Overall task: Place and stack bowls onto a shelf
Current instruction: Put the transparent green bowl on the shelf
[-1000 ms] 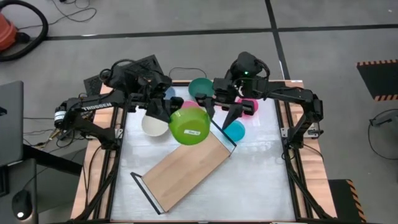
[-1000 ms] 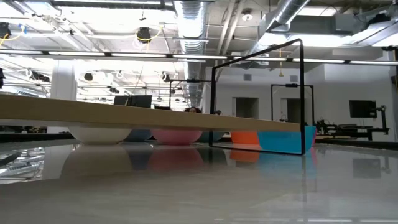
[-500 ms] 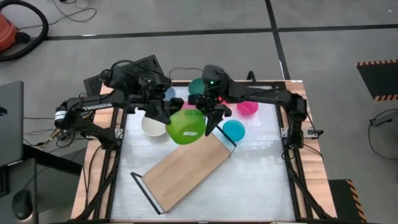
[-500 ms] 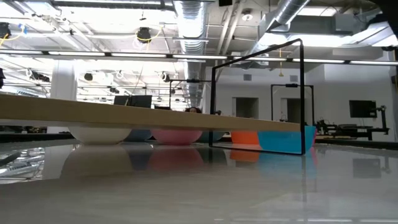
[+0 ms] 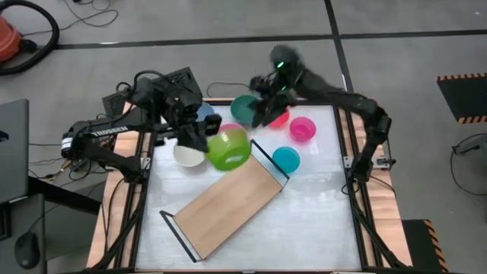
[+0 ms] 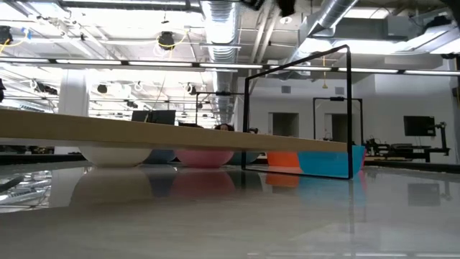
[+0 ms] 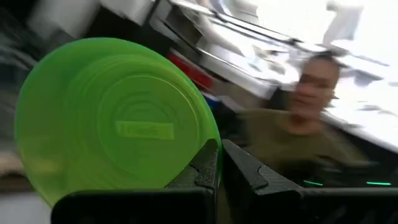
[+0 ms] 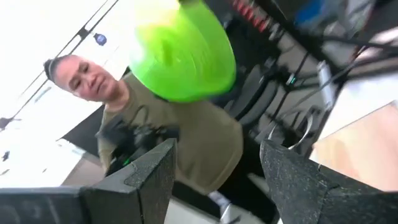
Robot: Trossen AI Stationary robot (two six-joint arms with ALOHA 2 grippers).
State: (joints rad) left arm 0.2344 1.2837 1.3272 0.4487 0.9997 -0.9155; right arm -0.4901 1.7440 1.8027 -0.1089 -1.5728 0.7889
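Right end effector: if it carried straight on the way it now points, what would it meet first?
Probably the lime green bowl. The right wrist view shows it ahead of the open right end effector, held up by the left end effector. A person stands beyond the table behind it. Depth is unclear, so it might pass just beside the bowl.

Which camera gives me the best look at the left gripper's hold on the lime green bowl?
Left wrist view: the left gripper pinches the lime green bowl by its rim. High view shows only the bowl lifted; right wrist view only its underside; low view, nothing.

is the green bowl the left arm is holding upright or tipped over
Tipped. The lime green bowl shows its round base to the wrist camera, its rim pinched by the left gripper above the shelf.
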